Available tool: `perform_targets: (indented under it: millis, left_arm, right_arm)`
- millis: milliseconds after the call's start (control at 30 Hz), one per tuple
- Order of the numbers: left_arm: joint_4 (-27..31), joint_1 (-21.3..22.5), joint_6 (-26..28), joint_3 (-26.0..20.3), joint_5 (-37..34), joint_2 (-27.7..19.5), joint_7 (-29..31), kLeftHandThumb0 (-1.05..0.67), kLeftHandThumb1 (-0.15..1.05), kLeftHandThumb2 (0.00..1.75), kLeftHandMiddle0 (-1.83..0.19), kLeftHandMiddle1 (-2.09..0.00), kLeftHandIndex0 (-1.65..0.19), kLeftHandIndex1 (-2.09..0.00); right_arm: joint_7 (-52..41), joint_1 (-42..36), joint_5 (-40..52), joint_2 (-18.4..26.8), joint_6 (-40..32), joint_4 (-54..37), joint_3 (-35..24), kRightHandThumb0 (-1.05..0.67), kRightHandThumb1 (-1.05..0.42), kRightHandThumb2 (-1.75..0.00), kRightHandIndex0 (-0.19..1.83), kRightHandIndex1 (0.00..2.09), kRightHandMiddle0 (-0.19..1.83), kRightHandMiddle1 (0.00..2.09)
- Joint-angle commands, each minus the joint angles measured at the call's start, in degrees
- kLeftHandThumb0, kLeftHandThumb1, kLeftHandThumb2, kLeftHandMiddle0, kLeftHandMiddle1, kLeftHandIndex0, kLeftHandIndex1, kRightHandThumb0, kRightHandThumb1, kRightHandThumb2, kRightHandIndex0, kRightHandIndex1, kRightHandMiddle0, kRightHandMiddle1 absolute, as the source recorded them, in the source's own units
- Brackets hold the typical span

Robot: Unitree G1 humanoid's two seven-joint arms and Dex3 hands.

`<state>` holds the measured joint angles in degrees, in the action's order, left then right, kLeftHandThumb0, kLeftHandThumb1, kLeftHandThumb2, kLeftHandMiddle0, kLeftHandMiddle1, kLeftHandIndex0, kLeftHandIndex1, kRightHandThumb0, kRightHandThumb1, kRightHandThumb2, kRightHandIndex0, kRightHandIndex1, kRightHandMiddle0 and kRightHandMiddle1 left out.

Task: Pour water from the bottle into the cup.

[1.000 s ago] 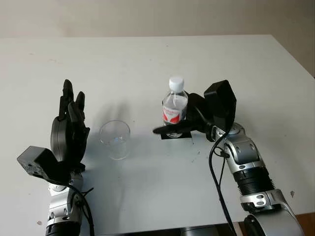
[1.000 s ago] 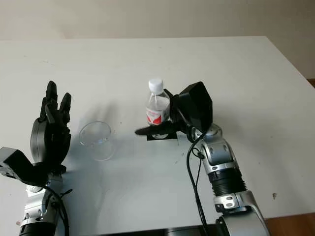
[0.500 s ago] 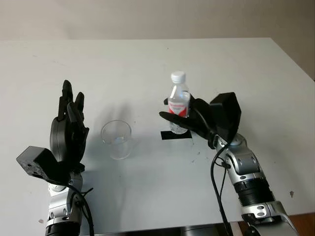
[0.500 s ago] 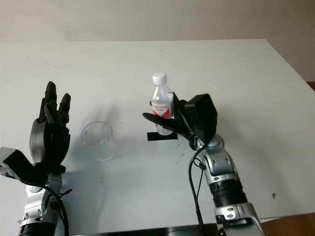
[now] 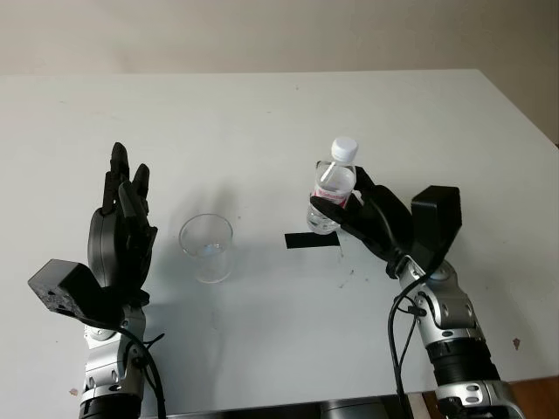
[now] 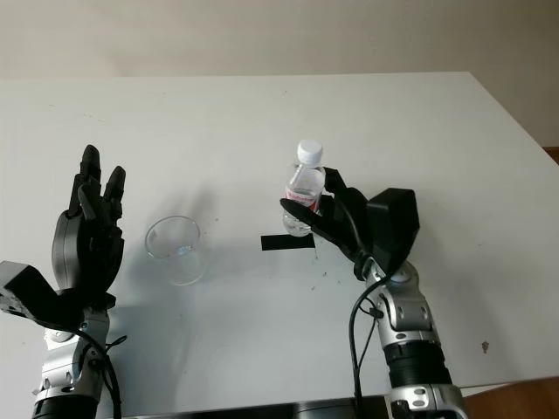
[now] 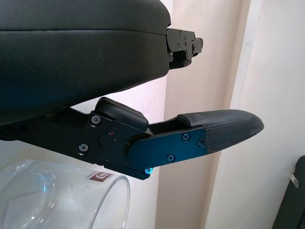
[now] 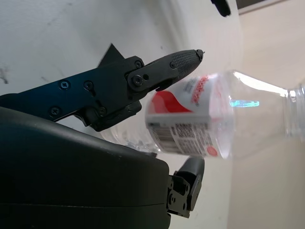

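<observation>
The right hand (image 5: pixel 371 218) grips the bottle (image 5: pixel 333 197) around its labelled middle and holds it just above the tabletop (image 5: pixel 262 122), tilted a little, over the black tape mark (image 5: pixel 310 240). The bottle is small, clear and thin-walled, with its white cap (image 5: pixel 344 147) on; it is probably light, and its smooth plastic could dent or slip under a hard squeeze. The label band, where the fingers sit, looks like the firmest place to hold.

The cup (image 5: pixel 207 248) is clear, open-topped and upright, standing well apart from the bottle. It likely tips easily, so the pour calls for a gentle approach. The left hand (image 5: pixel 120 236) is open and raised just beside the cup, holding nothing.

Counted: one bottle, one cup, one tape mark, two hands.
</observation>
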<state>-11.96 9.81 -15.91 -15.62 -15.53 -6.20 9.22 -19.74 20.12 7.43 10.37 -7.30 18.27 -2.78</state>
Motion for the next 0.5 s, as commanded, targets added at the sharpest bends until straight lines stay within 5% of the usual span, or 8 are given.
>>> perform_targets:
  millis: [0, 133, 467]
  left_arm:
    - [0.2, 0.1, 0.0, -0.1, -0.2, -0.2, 0.0, -0.87, 1.05, 0.65, 0.19, -0.43, 0.02, 0.00]
    - [0.2, 0.0, 0.1, 0.0, -0.1, -0.3, 0.1, -0.87, 1.05, 0.66, 0.19, -0.42, 0.03, 0.00]
    - [0.1, 0.1, -0.1, 0.4, 0.3, -0.1, 0.0, -0.87, 1.05, 0.66, 0.19, -0.41, 0.04, 0.00]
  right_arm:
    - [-1.2, -2.6, -0.1, 0.4, 1.3, 2.1, 0.4, -0.66, -0.93, -0.05, -0.17, 0.23, -0.17, 0.34]
    - [-5.1, -3.1, 0.1, 0.6, 7.9, 4.7, 0.8, -0.74, -0.92, -0.05, -0.19, 0.01, -0.19, 0.02]
    - [0.5, -5.6, -9.6, 0.7, 24.1, 7.2, 4.7, -0.96, -0.94, -0.06, -0.19, 0.00, -0.19, 0.00]
